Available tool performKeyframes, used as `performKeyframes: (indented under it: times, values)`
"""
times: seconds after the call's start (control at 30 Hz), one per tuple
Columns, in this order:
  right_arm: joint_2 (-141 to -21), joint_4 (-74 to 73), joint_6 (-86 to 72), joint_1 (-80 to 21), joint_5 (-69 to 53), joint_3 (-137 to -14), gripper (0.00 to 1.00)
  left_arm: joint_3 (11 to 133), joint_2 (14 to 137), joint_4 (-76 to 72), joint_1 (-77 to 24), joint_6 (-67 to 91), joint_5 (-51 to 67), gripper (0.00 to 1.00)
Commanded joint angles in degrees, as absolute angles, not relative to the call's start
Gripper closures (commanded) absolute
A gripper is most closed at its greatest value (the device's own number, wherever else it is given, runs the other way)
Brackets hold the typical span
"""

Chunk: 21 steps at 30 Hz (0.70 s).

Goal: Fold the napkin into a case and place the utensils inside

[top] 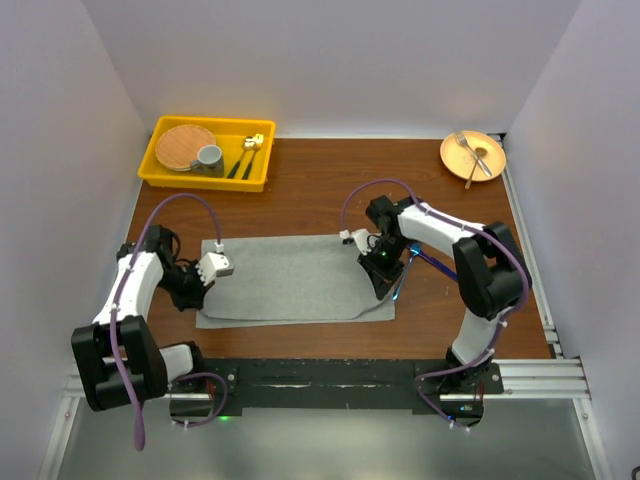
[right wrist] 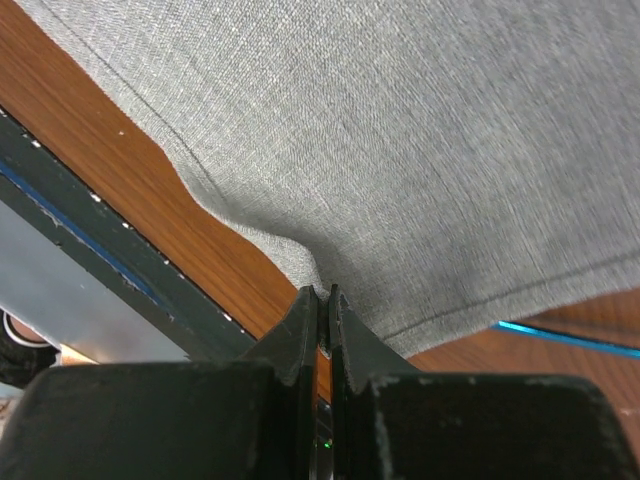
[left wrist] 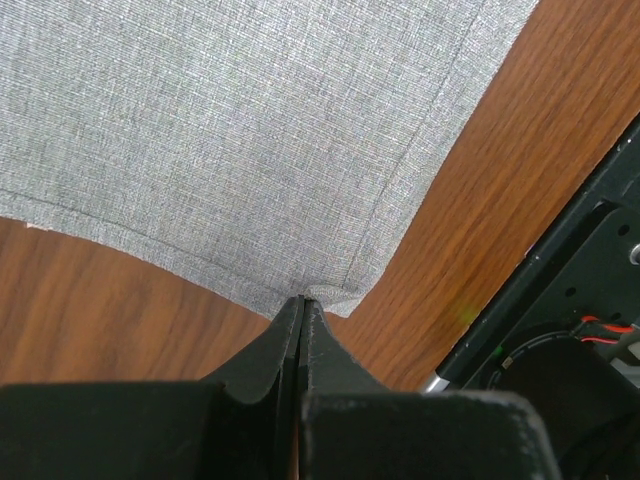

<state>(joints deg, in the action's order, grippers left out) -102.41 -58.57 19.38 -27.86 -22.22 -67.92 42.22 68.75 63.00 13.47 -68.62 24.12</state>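
Broadly, the wooden table (top: pixel 320 190) carries the grey napkin (top: pixel 290 280), folded over in two layers at its middle between the two arms. Both arms are bent at the elbow and reach inward and low, the left arm (top: pixel 135 285) to the napkin's left edge and the right arm (top: pixel 470 260) to its right edge. The left claw (left wrist: pixel 303 303) is pressed together, pinching a hemmed corner of the cloth, and the right claw (right wrist: pixel 322 292) likewise pinches the cloth's edge, which puckers at its tips.

Napkin (top: pixel 290 278) folded over mid-desk (top: pixel 320 200). Behind napkin, leftward: tray (top: pixel 205 182) holding dish (top: pixel 185 147), cup (top: pixel 209 157), cutlery (top: pixel 247 155). Behind napkin, rightward: plate (top: pixel 447 155) bearing fork (top: pixel 470 152). Left gripper (left wrist: pixel 302 310) at its near left corner, right gripper (right wrist: pixel 322 295) at its right edge.
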Motion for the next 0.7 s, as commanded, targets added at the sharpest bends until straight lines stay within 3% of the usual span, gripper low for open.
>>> performKeyframes:
  times: [0.0, 0.23, 0.5, 0.67]
  values:
    - [-104.67, -57.31, 19.51, -28.65, -21.80, -67.94, 1.00, 40.70, 69.78, 60.74, 13.89, -70.05, 23.47, 1.00]
    - [-105.82, -58.27, 20.21, -28.83, -21.00, -69.34, 1.00, 39.46, 69.70, 59.94, 13.97, -70.05, 23.11, 1.00]
    - [-100.73, -63.45, 20.92, -28.83, -21.62, -73.04, 1.00, 49.12, 68.21, 67.49, 13.97, -70.31, 26.28, 1.00]
    - [-99.93, -63.72, 21.53, -28.74, -20.92, -71.99, 1.00, 48.17, 66.10, 69.43, 13.89, -72.15, 25.67, 1.00]
